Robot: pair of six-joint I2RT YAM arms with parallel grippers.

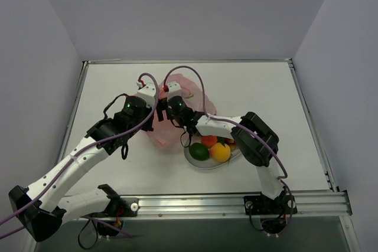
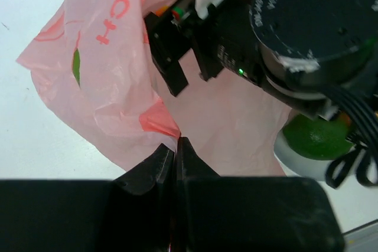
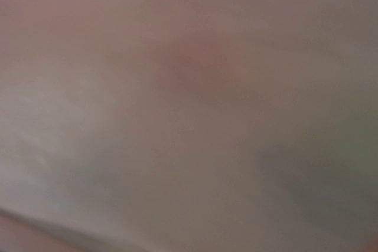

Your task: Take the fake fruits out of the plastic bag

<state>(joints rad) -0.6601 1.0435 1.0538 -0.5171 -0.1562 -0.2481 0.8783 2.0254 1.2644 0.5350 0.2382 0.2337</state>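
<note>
The pink plastic bag [image 1: 171,131] lies crumpled mid-table; it also shows in the left wrist view [image 2: 112,87]. My left gripper [image 2: 176,141] is shut on a fold of the bag's edge; in the top view it [image 1: 155,116] sits at the bag's left side. My right gripper [image 2: 186,66] reaches into the bag's mouth from above, and its jaws are open, though how wide cannot be read. The right wrist view shows only blurred pink plastic. A green fruit [image 1: 199,151], a yellow-orange fruit [image 1: 220,152] and a red fruit [image 1: 209,141] lie on the white plate [image 1: 204,166]. A green patch [image 2: 76,66] shows through the bag.
The plate's rim [image 2: 289,159] and the green fruit [image 2: 313,137] sit just right of the bag. Both arms crowd over the bag, their cables looping above it. A raised metal rail [image 1: 236,202] runs along the table's near edge, and walls close the other sides.
</note>
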